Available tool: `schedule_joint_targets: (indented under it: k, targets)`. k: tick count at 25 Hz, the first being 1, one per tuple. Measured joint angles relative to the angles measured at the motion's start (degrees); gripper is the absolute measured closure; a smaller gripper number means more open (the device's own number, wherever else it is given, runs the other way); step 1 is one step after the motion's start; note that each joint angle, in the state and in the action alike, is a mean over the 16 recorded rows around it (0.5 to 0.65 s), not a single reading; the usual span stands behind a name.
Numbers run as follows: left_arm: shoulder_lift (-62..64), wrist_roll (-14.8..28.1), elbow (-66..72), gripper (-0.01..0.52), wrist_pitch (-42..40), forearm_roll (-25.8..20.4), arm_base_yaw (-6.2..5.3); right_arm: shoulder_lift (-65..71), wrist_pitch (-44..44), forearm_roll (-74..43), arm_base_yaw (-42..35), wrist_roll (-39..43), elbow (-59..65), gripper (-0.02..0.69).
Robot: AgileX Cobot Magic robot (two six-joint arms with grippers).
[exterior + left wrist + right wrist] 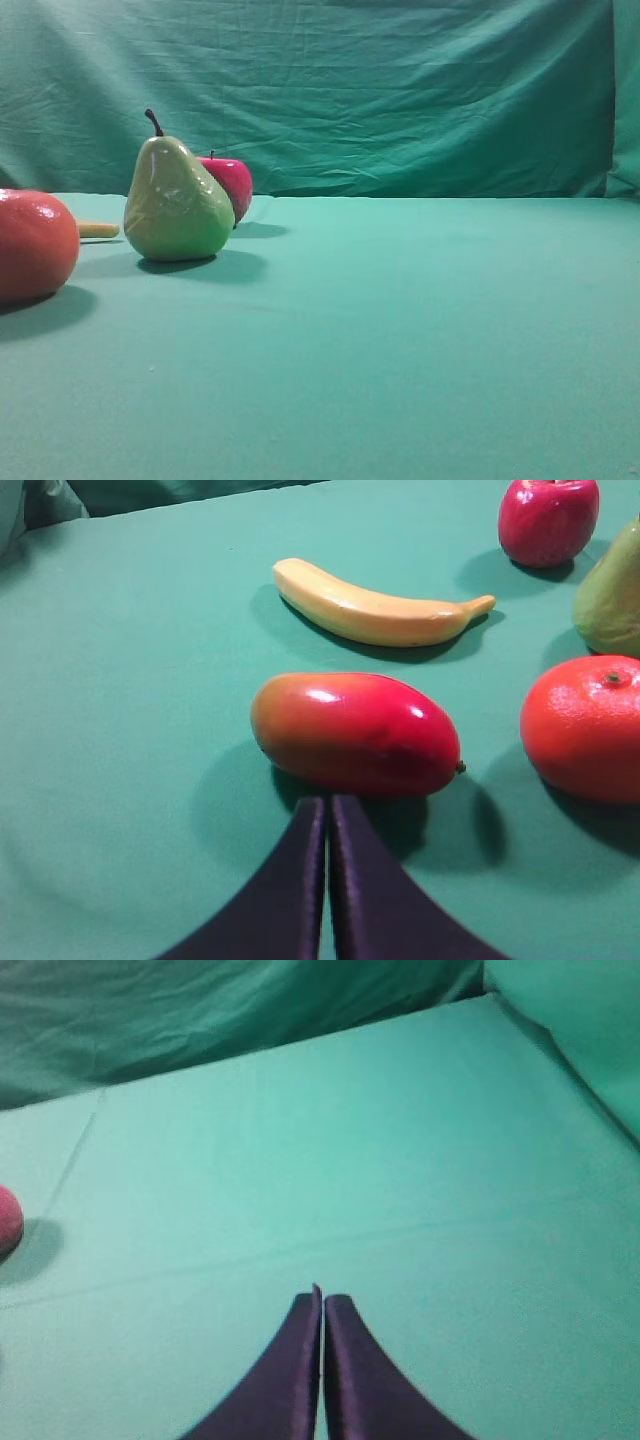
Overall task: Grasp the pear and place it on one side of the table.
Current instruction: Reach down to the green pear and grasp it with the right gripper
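The glossy yellow-green pear (177, 200) stands upright on the teal table (400, 330) at the left, its dark stem up. A slice of it shows at the right edge of the left wrist view (612, 595). My left gripper (328, 805) is shut and empty, its dark fingers pressed together just in front of a red-orange mango (355, 732). My right gripper (322, 1298) is shut and empty over bare table cloth (400, 1160), far from the pear. Neither gripper shows in the exterior view.
A red apple (230, 186) stands right behind the pear, also in the left wrist view (547, 520). An orange-red round fruit (35, 245) lies at the left edge (583, 727). A banana (375, 610) lies behind the mango. A wrinkled green backdrop (350, 90) closes the rear.
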Motion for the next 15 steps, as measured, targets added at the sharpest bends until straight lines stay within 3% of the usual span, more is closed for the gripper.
schedule_joint_targets:
  k: [9,15]
  targets:
    - [0.0,0.0,0.0,0.514,0.0,0.0,0.00,23.2,-3.0,1.0,15.6,-10.5,-13.0,0.644]
    - [0.0,0.0,0.0,0.514,0.0,0.0,0.00,38.3,-7.1,1.1,26.6,-12.1,-21.3,0.520]
